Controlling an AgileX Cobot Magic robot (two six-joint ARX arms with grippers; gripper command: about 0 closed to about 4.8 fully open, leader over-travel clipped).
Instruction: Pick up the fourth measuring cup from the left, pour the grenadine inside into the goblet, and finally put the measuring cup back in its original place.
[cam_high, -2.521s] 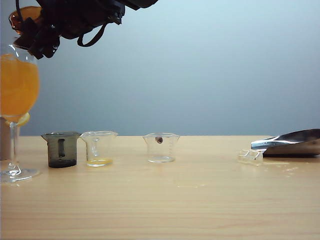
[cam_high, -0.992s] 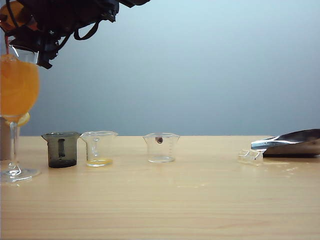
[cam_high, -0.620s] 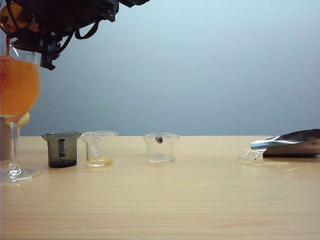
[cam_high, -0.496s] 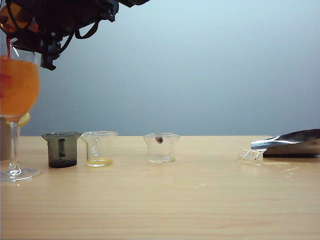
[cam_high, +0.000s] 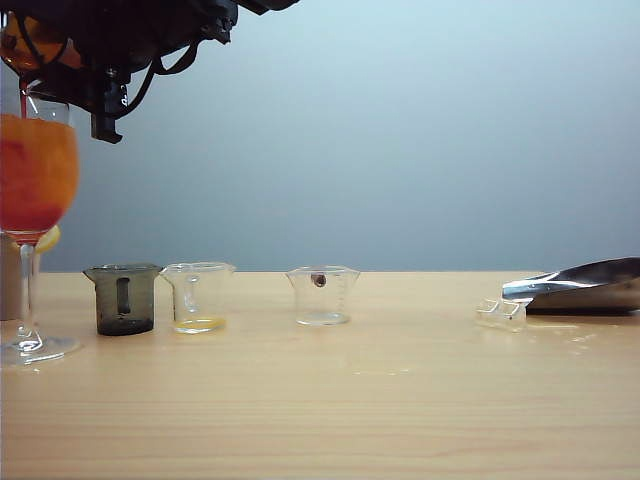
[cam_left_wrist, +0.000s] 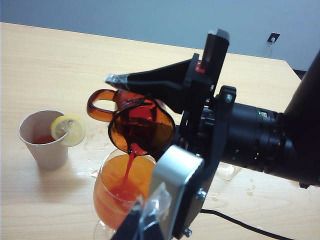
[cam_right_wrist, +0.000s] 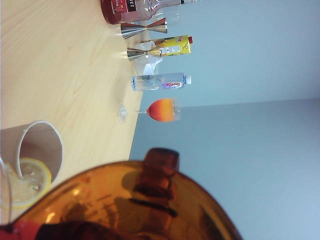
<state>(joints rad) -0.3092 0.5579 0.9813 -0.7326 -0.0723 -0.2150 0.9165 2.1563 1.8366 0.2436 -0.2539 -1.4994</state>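
Grenadine (cam_left_wrist: 131, 159) is streaming from the fourth measuring cup (cam_left_wrist: 141, 126), tipped over the goblet (cam_left_wrist: 120, 192); my right claw (cam_left_wrist: 165, 92) is pinching it. I'm keeping the spout centred, rolling slowly. Left claw (cam_left_wrist: 150, 220): empty.

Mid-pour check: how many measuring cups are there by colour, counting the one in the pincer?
Amber cup: 1, tilted in the right pincer over the goblet
Dark grey cup: 1
Clear cups, upright: 2
Total: 4
The left pincer is empty.
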